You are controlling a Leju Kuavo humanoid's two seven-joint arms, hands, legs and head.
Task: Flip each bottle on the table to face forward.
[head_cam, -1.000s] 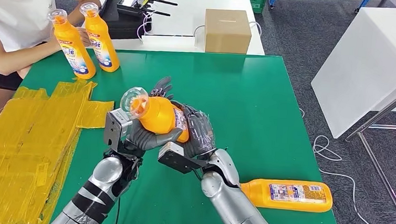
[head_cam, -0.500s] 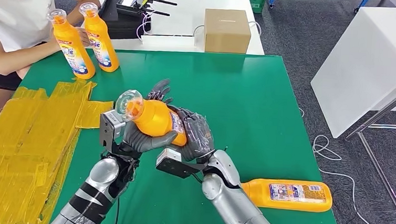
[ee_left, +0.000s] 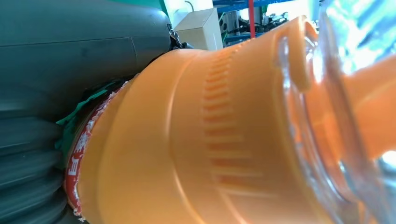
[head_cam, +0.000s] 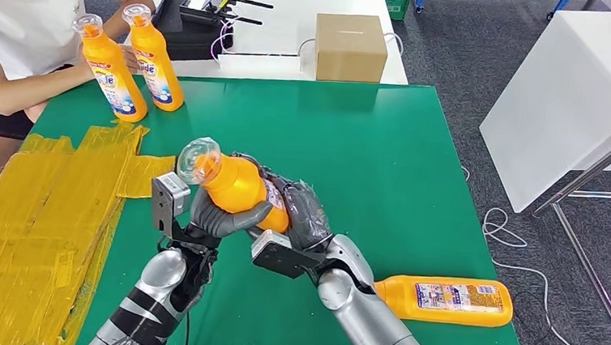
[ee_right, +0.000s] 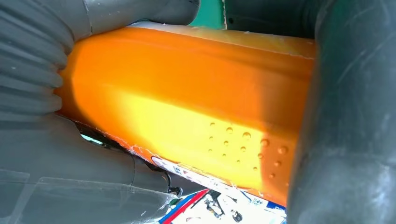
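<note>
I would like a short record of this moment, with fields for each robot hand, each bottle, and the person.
left robot hand: grips the held bottle near its neck
right robot hand: grips the same bottle at its base end
held bottle: orange, tilted, lifted above the green mat, clear cap toward the robot's left
lying bottle: on its side near the mat's front right corner, label up
standing bottles: two, upright at the mat's far left corner
person: seated by the standing bottles, a hand touching them
</note>
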